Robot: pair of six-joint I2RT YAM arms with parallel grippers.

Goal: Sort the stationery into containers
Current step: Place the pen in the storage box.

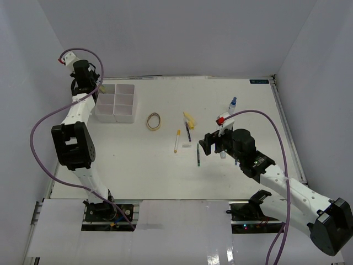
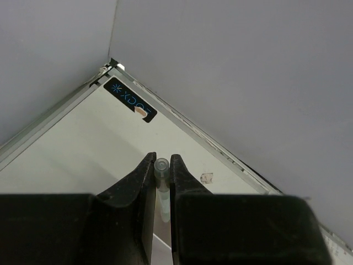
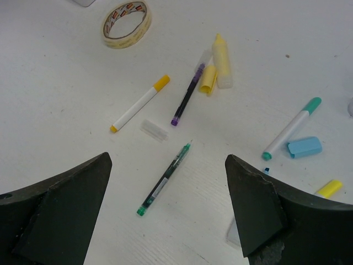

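The left gripper (image 2: 160,161) is pressed together on a thin pale pen (image 2: 164,201), whose round end is seen just past the fingertips. From above, this gripper is found at the far left corner of the white tray (image 1: 123,117), either over its far-left compartment or just beside it; which cannot be told. The tray is not caught in the wrist view, where only a corner of the table (image 2: 83,143) and the walls are shown. The placing step is judged to be in hand on this side. The pen has to be brought squarely over a compartment before the fingers are parted.

The right gripper (image 3: 168,161) is spread wide and nothing is held in it. A green pen (image 3: 164,179) is framed between its fingers, lying flat on the table and apart from both. A pick is judged to be prepared here. A straight descent is called for, perhaps with a slight turn of the wrist, so that the slim body is crossed by the fingers.

Around it more stationery is left unsorted:
- a clear cap (image 3: 154,130)
- a purple pen (image 3: 187,94)
- a yellow highlighter (image 3: 220,61)
- a yellow-capped marker (image 3: 139,104)
- a teal-capped marker (image 3: 291,128) just beside a blue cap (image 3: 304,147)
- a tape ring (image 3: 124,42) nearer the tray
- a small bottle (image 1: 232,105) well apart at the far right
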